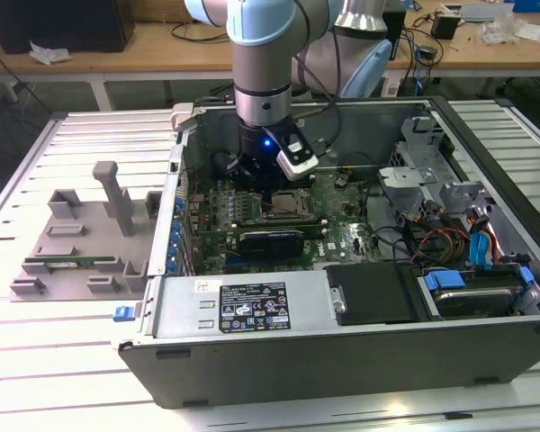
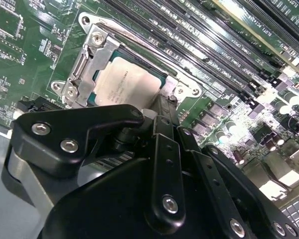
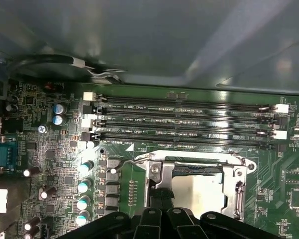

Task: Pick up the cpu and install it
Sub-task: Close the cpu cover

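Note:
The cpu (image 2: 123,82), a flat square chip with a pale metal top, lies flat inside the open metal socket frame (image 2: 84,63) on the green motherboard. It shows again in the first wrist view (image 3: 198,193), between the frame's two side plates (image 3: 157,172). My gripper (image 2: 163,102) reaches down into the open computer case (image 1: 268,180). Its black fingers stand together, shut, at one edge of the chip (image 3: 159,195), with nothing held between them.
Empty memory slots (image 3: 189,122) run beside the socket, next to the case wall (image 3: 154,40). A power supply (image 1: 243,306), a drive cage (image 1: 459,207) and cables crowd the case. Outside it, a grey fixture (image 1: 81,243) holds a green memory stick (image 1: 67,264).

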You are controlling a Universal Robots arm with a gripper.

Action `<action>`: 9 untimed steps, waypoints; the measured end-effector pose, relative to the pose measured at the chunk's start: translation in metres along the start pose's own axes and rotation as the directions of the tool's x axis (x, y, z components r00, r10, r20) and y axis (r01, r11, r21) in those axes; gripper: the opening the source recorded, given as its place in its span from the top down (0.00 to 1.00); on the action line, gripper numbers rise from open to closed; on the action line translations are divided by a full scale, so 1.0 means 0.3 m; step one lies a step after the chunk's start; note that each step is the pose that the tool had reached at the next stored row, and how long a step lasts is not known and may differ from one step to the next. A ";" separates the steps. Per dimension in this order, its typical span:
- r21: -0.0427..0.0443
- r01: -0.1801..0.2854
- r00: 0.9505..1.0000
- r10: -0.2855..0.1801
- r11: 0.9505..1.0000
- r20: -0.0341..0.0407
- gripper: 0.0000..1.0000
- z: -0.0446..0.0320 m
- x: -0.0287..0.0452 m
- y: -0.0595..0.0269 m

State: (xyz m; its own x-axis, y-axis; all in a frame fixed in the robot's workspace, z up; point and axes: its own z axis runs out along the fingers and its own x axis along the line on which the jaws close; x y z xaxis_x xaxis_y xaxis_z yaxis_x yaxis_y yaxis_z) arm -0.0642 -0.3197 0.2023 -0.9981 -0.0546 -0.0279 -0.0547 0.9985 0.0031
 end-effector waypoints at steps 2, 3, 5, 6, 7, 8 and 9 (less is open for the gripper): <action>0.000 0.000 1.000 0.000 1.000 0.000 0.89 0.000 -0.008 0.000; 0.000 0.000 1.000 0.000 1.000 -0.001 0.89 0.000 -0.012 0.000; 0.000 0.000 1.000 0.000 1.000 -0.002 0.89 0.000 -0.015 0.000; -0.001 0.000 1.000 0.000 1.000 -0.002 0.89 0.001 -0.017 0.001; -0.002 0.000 1.000 0.000 1.000 -0.003 0.89 0.001 -0.020 0.001; -0.002 0.000 1.000 0.000 1.000 -0.004 0.89 0.000 -0.022 0.001; -0.002 0.000 1.000 0.000 1.000 -0.004 0.89 0.000 -0.023 0.001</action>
State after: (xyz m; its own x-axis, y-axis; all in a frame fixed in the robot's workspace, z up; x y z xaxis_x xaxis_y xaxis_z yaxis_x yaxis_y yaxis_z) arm -0.0573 -0.3191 0.2024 -0.9982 -0.0547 -0.0240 -0.0548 0.9985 0.0055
